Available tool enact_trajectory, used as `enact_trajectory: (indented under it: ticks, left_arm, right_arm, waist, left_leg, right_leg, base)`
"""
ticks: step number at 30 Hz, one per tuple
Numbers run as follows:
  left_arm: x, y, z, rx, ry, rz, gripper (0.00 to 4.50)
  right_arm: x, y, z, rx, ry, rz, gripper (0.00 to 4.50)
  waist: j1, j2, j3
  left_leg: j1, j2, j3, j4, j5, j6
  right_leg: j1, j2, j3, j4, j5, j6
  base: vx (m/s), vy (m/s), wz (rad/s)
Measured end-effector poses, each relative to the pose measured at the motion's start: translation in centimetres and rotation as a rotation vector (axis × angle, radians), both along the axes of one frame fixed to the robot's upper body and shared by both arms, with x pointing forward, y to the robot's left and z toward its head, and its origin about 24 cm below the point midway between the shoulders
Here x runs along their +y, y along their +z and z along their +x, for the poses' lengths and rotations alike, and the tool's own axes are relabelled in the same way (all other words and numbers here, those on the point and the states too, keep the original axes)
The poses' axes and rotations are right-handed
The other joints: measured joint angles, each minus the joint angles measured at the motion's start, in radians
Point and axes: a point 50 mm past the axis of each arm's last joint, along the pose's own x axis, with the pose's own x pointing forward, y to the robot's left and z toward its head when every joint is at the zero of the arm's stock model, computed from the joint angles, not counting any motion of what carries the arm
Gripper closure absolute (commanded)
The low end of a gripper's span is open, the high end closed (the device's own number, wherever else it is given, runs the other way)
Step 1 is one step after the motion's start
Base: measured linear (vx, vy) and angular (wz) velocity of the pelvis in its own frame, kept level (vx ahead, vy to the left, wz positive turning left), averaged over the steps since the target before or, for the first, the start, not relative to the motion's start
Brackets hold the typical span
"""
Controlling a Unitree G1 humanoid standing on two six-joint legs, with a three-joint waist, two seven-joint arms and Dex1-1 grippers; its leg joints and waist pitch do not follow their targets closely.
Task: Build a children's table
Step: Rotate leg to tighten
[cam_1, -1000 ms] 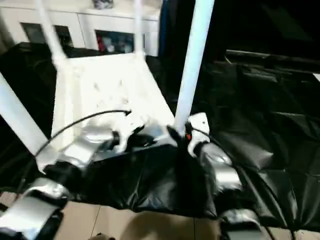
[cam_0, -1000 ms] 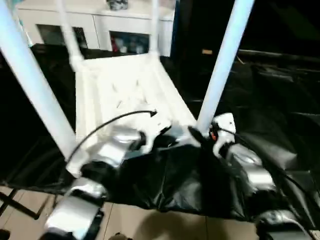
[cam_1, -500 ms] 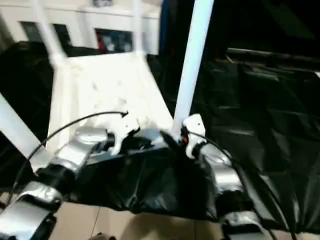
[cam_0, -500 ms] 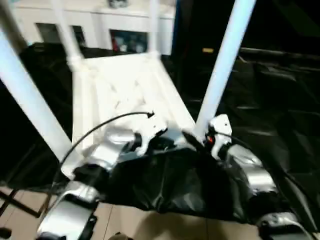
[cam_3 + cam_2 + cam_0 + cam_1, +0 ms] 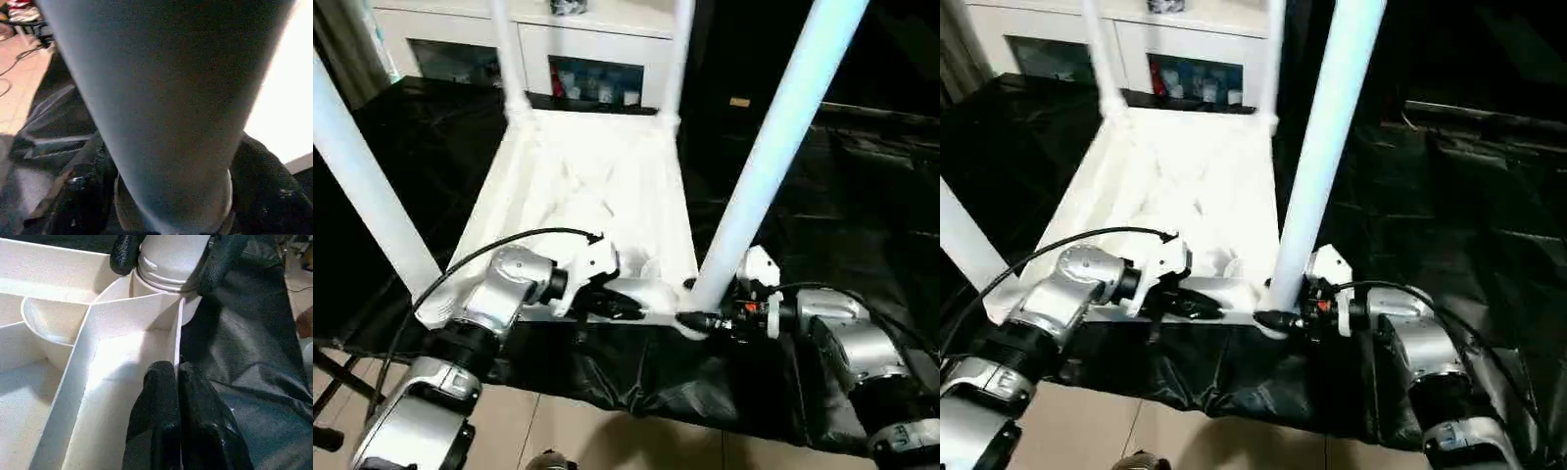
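Observation:
The white children's table lies upside down, its ribbed underside [image 5: 597, 186] facing up on a black sheet. All four legs stand up from the corner sockets. My left gripper [image 5: 177, 369] is shut on the thin near rim [image 5: 178, 328] of the top, a little left of the near right corner. My right gripper [image 5: 690, 318] is shut around the base of the near right leg [image 5: 773, 147], one black finger [image 5: 78, 196] on each side of it. The near left leg [image 5: 362, 186] and the two far legs [image 5: 506, 59] stand untouched.
A white cabinet with glass doors [image 5: 578, 49] stands behind the table. The black sheet [image 5: 862, 196] spreads to the right and hangs over the front edge. Tan floor [image 5: 558, 431] shows below, with a dark stand foot [image 5: 328, 382] at the lower left.
The whole picture has shifted, so the camera moved. My right forearm now reaches the leg's base more from the side. The left gripper stays on the near rim.

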Motion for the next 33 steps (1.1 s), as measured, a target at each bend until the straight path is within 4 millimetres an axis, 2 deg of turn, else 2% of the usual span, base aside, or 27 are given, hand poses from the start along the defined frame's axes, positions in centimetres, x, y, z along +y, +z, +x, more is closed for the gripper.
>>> enact_trajectory:
  ticks: [2, 12, 15, 21, 25, 26, 29, 31, 33]
  left_arm:
    - [0.1, 0.0, 0.0, 0.005, -0.006, -0.001, 4.5]
    - [0.1, -0.1, 0.0, 0.004, 0.002, -0.002, 4.5]
    - [-0.2, -0.1, 0.7, -0.038, 0.089, 0.005, 4.5]
    - [-2.7, -0.4, 1.8, -0.103, 0.279, 0.004, 4.5]
    - [-4.2, -0.5, 2.0, -0.135, 0.351, 0.01, 4.5]
    - [-4.5, -0.5, 2.0, -0.14, 0.358, 0.01, 4.5]
    - [-4.9, -0.5, 1.9, -0.141, 0.36, 0.003, 4.5]
    - [-4.9, -0.4, 1.9, -0.142, 0.355, 0.0, 4.5]
    - [-4.8, -0.4, 1.9, -0.14, 0.348, -0.003, 4.5]
  right_arm:
    - [0.0, 0.0, -0.1, 0.009, 0.011, 0.0, 1.83]
    - [0.2, -0.3, -0.2, 0.011, -0.024, 0.035, 1.9]
    - [0.6, -0.9, 0.5, 0.0, -0.208, 0.097, 1.91]
    - [1.3, -1.5, 2.6, -0.04, -0.602, 0.113, 1.92]
    - [2.2, -1.5, 3.4, -0.074, -0.791, 0.1, 1.92]
    - [2.3, -1.5, 3.5, -0.084, -0.812, 0.095, 1.36]
    - [2.4, -1.4, 3.6, -0.099, -0.829, 0.089, 1.15]
    - [2.4, -1.3, 3.6, -0.1, -0.828, 0.096, 0.83]
    - [2.4, -1.2, 3.5, -0.102, -0.808, 0.1, 0.76]
  waist:
    - [0.002, 0.0, 0.0]
    - [0.003, 0.0, 0.0]
    - [-0.007, 0.0, 0.0]
    - [-0.036, -0.001, -0.001]
    - [-0.039, 0.002, -0.003]
    - [-0.038, 0.003, -0.004]
    - [-0.036, 0.004, -0.004]
    - [-0.037, 0.005, -0.003]
    - [-0.038, 0.006, -0.003]
  left_leg:
    - [0.0, 0.0, 0.0, 0.0, 0.0, 0.0]
    - [0.001, 0.0, 0.0, 0.0, 0.0, 0.0]
    - [0.002, 0.001, 0.0, 0.002, 0.0, 0.0]
    - [0.004, 0.0, 0.0, 0.004, 0.0, -0.001]
    - [0.005, 0.0, 0.0, 0.001, 0.0, -0.001]
    - [0.005, 0.0, 0.0, 0.0, 0.0, -0.001]
    - [0.005, 0.0, 0.0, -0.002, 0.0, -0.001]
    - [0.004, 0.0, 0.0, -0.003, 0.0, -0.001]
    - [0.004, 0.0, 0.0, -0.003, 0.0, -0.001]
  right_leg:
    - [0.0, 0.0, 0.0, 0.0, 0.0, 0.0]
    - [0.0, 0.0, 0.0, 0.001, 0.0, 0.0]
    - [0.001, 0.0, 0.0, 0.002, 0.0, 0.0]
    - [0.002, 0.0, 0.001, 0.0, -0.001, 0.002]
    - [0.002, 0.0, 0.001, 0.0, 0.001, -0.001]
    - [0.001, 0.0, 0.001, 0.0, 0.001, -0.001]
    - [0.001, 0.0, 0.0, 0.0, 0.001, -0.001]
    - [0.001, 0.0, 0.0, -0.001, 0.001, -0.001]
    - [0.0, 0.0, 0.0, -0.001, 0.001, -0.001]
  base:
    - [0.0, 0.0, 0.0]
    - [0.0, 0.0, 0.0]
    - [0.0, 0.0, 0.0]
    - [0.0, 0.0, 0.0]
    - [0.0, 0.0, 0.0]
    - [0.0, 0.0, 0.0]
    - [0.0, 0.0, 0.0]
    - [0.0, 0.0, 0.0]
    - [0.0, 0.0, 0.0]
